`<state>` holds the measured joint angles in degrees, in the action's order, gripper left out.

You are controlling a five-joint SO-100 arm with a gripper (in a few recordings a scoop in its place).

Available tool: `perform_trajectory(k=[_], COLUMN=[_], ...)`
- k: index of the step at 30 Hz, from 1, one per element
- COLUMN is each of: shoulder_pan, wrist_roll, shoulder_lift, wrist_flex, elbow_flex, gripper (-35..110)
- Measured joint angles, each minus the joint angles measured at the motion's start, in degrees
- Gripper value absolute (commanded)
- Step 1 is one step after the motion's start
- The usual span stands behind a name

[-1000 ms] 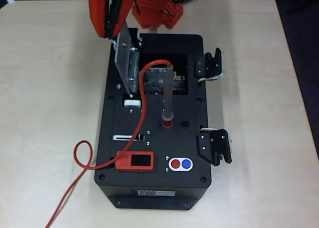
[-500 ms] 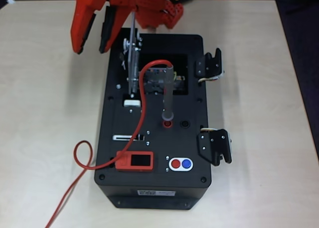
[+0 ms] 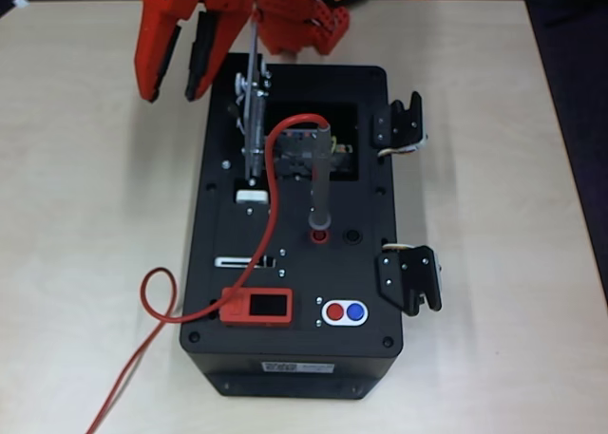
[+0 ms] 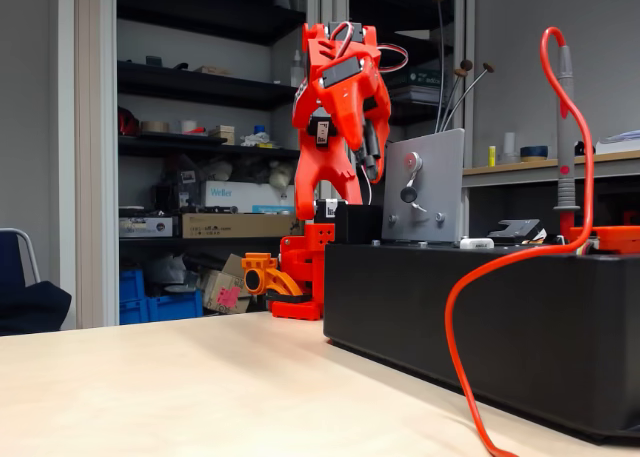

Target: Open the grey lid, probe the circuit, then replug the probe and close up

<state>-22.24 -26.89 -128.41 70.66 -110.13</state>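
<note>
With the grey lid (image 3: 253, 111) upright, my tool (image 3: 175, 90), open and empty, should next approach the probe (image 3: 321, 178) squarely.

A black box (image 4: 480, 317) fills the lower right of the frame, sitting on a pale wooden surface (image 4: 150, 387). On its top, right of centre, the grey lid (image 4: 425, 187) stands upright, its flat face (with a small round knob and a few screws) turned toward the camera. At the far right the probe (image 4: 566, 127) stands vertical on the box, its red cable (image 4: 500, 277) arching over its top and looping down the box's front to the surface. The orange arm rises behind the box at upper centre, its end effector (image 4: 365, 152) pointing down just left of the lid, apart from it. Shelves with boxes fill the background left.
</note>
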Motion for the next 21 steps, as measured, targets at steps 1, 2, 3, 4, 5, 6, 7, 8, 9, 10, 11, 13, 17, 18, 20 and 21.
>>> perform_trajectory(k=[1,2,3,4,5,6,7,8,9,10,11,13,17,18,20,21], shoulder_pan=[-0.70,-0.97,-1.41,-2.29,-3.25,-3.87,-4.39,-5.27,-6.24,-7.73,-7.91,-7.91,-7.21,-5.54,-1.67,0.62], wrist_roll=[0.35,0.53,1.05,1.41,2.11,2.90,3.69,4.75,5.71,7.03,8.26,11.16,14.77,14.50,13.36,11.43], shoulder_lift=[0.00,0.00,0.00,0.09,0.35,0.44,0.35,0.35,0.44,0.97,1.32,2.11,6.68,8.09,10.72,11.25], wrist_flex=[0.00,0.00,0.00,0.00,0.00,-0.26,-0.97,-1.49,-2.37,-3.60,-4.22,-4.57,0.44,2.99,7.73,10.46], elbow_flex=[0.00,0.00,0.00,0.00,0.00,0.00,0.09,0.53,1.14,2.20,2.99,6.33,20.57,25.22,34.45,38.50], gripper=[18,17,16,16,15,15,14,12,11,8,5,0,0,0,0,0])
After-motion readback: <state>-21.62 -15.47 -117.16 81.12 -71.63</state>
